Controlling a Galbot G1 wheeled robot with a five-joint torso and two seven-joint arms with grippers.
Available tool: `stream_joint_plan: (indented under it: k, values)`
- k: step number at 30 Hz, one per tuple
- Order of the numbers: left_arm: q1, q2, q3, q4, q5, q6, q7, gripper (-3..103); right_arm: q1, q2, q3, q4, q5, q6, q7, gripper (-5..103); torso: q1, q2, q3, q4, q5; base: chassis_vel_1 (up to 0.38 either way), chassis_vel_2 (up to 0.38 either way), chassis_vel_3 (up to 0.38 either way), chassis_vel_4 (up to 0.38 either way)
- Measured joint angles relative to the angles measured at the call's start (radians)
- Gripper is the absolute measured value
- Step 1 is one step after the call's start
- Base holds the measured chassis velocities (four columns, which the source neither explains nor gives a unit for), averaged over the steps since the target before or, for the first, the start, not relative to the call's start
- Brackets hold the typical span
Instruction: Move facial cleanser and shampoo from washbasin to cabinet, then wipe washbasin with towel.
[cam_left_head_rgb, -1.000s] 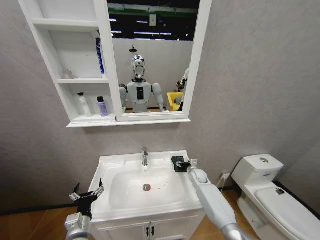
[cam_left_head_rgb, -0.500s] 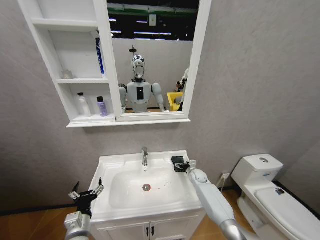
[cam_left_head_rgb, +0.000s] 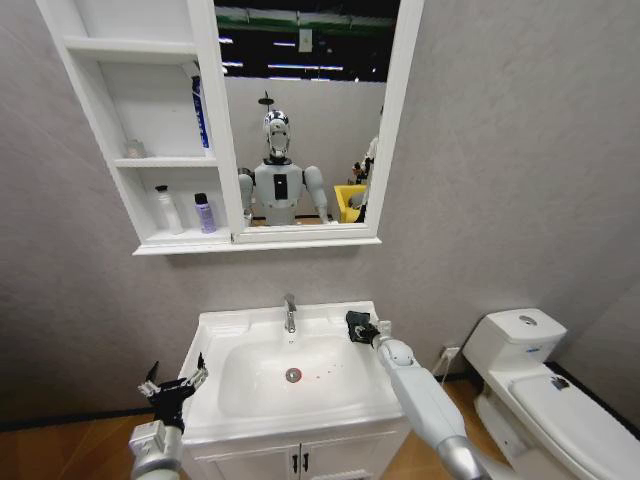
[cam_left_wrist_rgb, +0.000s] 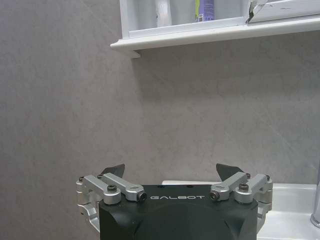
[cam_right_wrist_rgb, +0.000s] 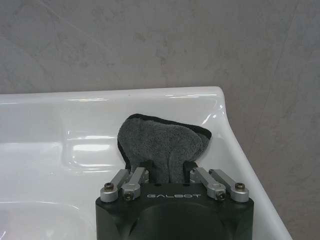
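A grey-walled bathroom filled the head view, with a white toilet (cam_left_head_rgb: 545, 385) off to the far right. Starting at the left: the cabinet (cam_left_head_rgb: 150, 130) hung on the wall beside its mirror, and its lowest shelf carried a white bottle (cam_left_head_rgb: 167, 210) and a purple bottle (cam_left_head_rgb: 204, 213) standing just beside each other. By my reading those were the cleanser and the shampoo, so the moving part of the job looked done.

Down low on the left, the left gripper (cam_left_head_rgb: 172, 385) hung idle near the front left corner of the washbasin (cam_left_head_rgb: 240, 330), jaws spread wide with nothing between them; the left wrist view confirmed the gap.

Across the bowl to the right, and here was the action: the right gripper (cam_left_head_rgb: 368, 331) reached to the far right corner of the counter, jaws closed around the towel (cam_right_wrist_rgb: 162, 142). From the right wrist view the dark grey cloth was bunched between them, resting on the white rim just short of the wall. The wipe itself looked not yet started, with the cloth off the bowl and small reddish specks showing near the drain (cam_left_head_rgb: 293, 375).

Against half a second earlier, the right gripper had closed its jaws on the cloth. The left had barely moved.
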Motion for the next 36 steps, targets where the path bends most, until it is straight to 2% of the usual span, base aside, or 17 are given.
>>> stream_joint_plan:
  k: [1, 2, 3, 6, 8, 10, 12, 13, 15, 16, 17, 18, 20, 26, 36]
  values:
    - [0.000, 0.000, -0.002, -0.001, -0.001, 0.000, 0.000, 100, 0.000, 0.002, 0.003, -0.004, 0.000, 0.000, 0.001, 27, 0.000, 0.000, 0.000, 0.0000, 0.0000, 0.000, 0.000, 0.000, 0.000]
    - [0.000, 0.000, -0.002, -0.002, -0.001, 0.000, 0.000, 100, 0.000, 0.003, 0.004, -0.005, 0.000, 0.000, 0.001, 27, 0.000, 0.000, 0.000, 0.0000, 0.0000, 0.000, 0.000, 0.000, 0.000]
    - [0.001, 0.000, -0.003, -0.002, -0.001, 0.000, 0.000, 100, -0.001, 0.003, 0.005, -0.004, 0.001, 0.001, 0.003, 20, 0.000, 0.000, 0.000, 0.0001, 0.0000, 0.000, 0.000, 0.000, 0.000]
    - [0.001, 0.000, -0.003, -0.002, -0.002, 0.000, 0.000, 100, -0.010, 0.001, -0.001, 0.017, 0.011, 0.000, 0.013, 15, 0.000, 0.000, 0.000, -0.0001, 0.0000, 0.000, 0.000, 0.000, 0.000]
    - [0.000, 0.001, 0.001, -0.002, -0.002, 0.000, 0.000, 100, -0.040, -0.010, -0.034, 0.114, 0.063, -0.023, 0.057, 8, 0.000, 0.000, 0.000, -0.0003, 0.0003, 0.000, 0.000, 0.000, 0.000]
    - [-0.002, 0.001, 0.004, 0.001, -0.001, 0.000, 0.000, 100, -0.053, -0.015, -0.053, 0.172, 0.091, -0.045, 0.086, 5, 0.000, 0.000, 0.000, -0.0005, 0.0002, 0.000, 0.000, 0.000, 0.000]
    - [-0.005, 0.001, 0.011, 0.008, 0.002, 0.000, 0.000, 100, -0.080, -0.020, -0.107, 0.313, 0.161, -0.116, 0.182, 5, 0.000, 0.000, 0.000, -0.0002, -0.0001, 0.000, 0.000, 0.000, 0.000]
    - [-0.005, 0.001, 0.011, 0.008, 0.002, 0.000, 0.000, 100, -0.080, -0.020, -0.107, 0.313, 0.161, -0.116, 0.182, 5, 0.000, 0.000, 0.000, -0.0002, -0.0001, 0.000, 0.000, 0.000, 0.000]
    - [-0.009, 0.000, 0.019, 0.014, 0.004, 0.000, 0.000, 100, -0.101, -0.019, -0.166, 0.429, 0.222, -0.223, 0.291, 5, 0.000, 0.000, 0.000, 0.0003, 0.0000, 0.000, 0.000, 0.000, 0.000]
    - [-0.009, 0.000, 0.019, 0.014, 0.004, 0.000, 0.000, 100, -0.101, -0.019, -0.166, 0.429, 0.222, -0.223, 0.291, 5, 0.000, 0.000, 0.000, 0.0003, 0.0000, 0.000, 0.000, 0.000, 0.000]
    - [-0.009, 0.000, 0.020, 0.016, 0.005, -0.001, 0.000, 100, -0.107, -0.017, -0.184, 0.462, 0.251, -0.284, 0.337, 5, 0.000, 0.000, 0.000, 0.0003, -0.0001, 0.000, 0.000, 0.000, 0.000]
    - [-0.009, 0.000, 0.020, 0.016, 0.005, -0.001, 0.000, 100, -0.107, -0.017, -0.184, 0.462, 0.251, -0.284, 0.337, 5, 0.000, 0.000, 0.000, 0.0003, -0.0001, 0.000, 0.000, 0.000, 0.000]
    - [-0.010, 0.000, 0.016, 0.018, 0.005, -0.002, 0.000, 100, -0.118, -0.014, -0.212, 0.496, 0.304, -0.385, 0.409, 5, 0.000, 0.000, 0.000, 0.0001, 0.0000, 0.000, 0.000, 0.000, 0.000]
    - [-0.009, 0.003, -0.003, 0.025, -0.002, -0.007, -0.002, 100, -0.157, -0.024, -0.237, 0.489, 0.314, -0.434, 0.425, 5, 0.000, 0.000, 0.000, -0.0002, 0.0000, 0.000, 0.000, 0.000, 0.000]
    - [-0.022, 0.003, 0.008, 0.034, -0.004, -0.011, -0.014, 100, -0.162, -0.002, -0.245, 0.361, 0.299, -0.432, 0.390, 5, 0.000, 0.000, 0.000, -0.0002, 0.0001, 0.000, 0.000, 0.000, 0.000]
